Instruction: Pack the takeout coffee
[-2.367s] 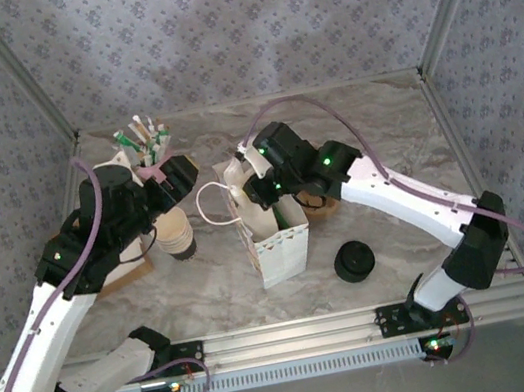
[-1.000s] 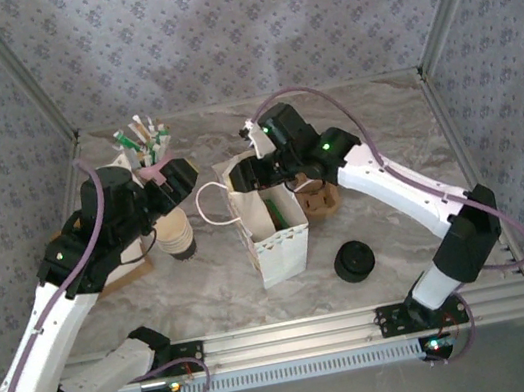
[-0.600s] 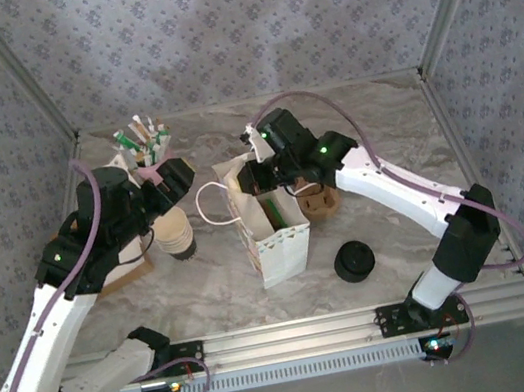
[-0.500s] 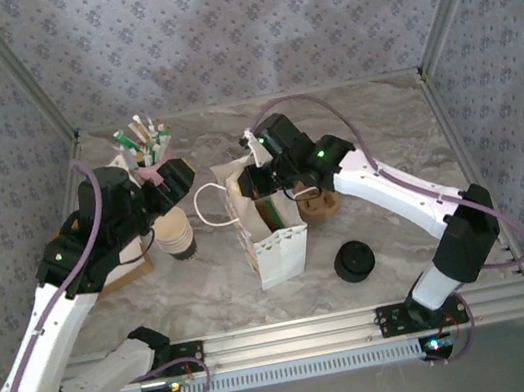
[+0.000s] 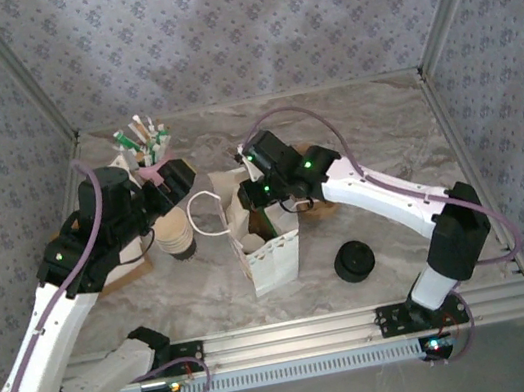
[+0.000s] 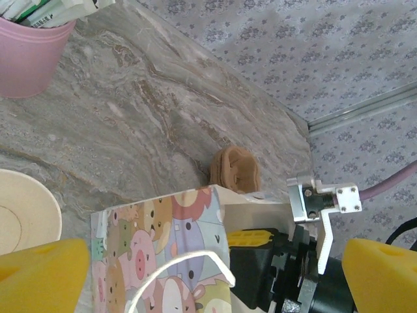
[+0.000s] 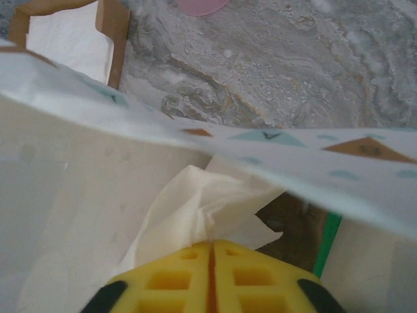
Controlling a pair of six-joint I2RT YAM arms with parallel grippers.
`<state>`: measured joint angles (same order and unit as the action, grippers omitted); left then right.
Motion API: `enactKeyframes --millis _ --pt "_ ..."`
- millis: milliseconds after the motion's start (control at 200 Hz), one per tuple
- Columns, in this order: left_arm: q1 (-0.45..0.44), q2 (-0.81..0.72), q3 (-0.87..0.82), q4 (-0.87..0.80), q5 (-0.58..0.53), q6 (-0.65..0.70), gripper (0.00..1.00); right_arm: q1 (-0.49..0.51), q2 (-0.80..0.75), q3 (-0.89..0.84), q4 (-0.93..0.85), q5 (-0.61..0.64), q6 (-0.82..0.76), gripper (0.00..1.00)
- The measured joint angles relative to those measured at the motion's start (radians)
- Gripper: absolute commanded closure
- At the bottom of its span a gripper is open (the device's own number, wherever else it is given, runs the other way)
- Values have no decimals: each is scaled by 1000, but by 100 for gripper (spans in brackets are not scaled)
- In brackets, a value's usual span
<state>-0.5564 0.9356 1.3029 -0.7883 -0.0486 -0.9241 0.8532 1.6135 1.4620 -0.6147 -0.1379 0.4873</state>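
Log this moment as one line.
left tool: open, empty | right tool: shut on napkin, inside paper bag | cup stack: upright, left of paper bag

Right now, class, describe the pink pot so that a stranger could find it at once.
Start at the marble table and go to its far left corner. Beyond the stack of paper cups stands the pink pot: the only pink thing, stuffed with white and green sachets.
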Motion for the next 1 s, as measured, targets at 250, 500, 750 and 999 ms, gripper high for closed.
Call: enactKeyframes --millis 250,500,750,999 --pt "0 -1 -6 4 0 0 1 10 -10 41 -53 33 -15 61" --pt "0 -12 -18 3 0 0 1 23 -43 93 -103 39 -26 51" --pt "2 -14 -18 3 4 0 0 25 -76 135 -125 37 -32 42" --pt "5 -14 -24 5 27 26 1 27 -113 180 -145 34 -45 31"
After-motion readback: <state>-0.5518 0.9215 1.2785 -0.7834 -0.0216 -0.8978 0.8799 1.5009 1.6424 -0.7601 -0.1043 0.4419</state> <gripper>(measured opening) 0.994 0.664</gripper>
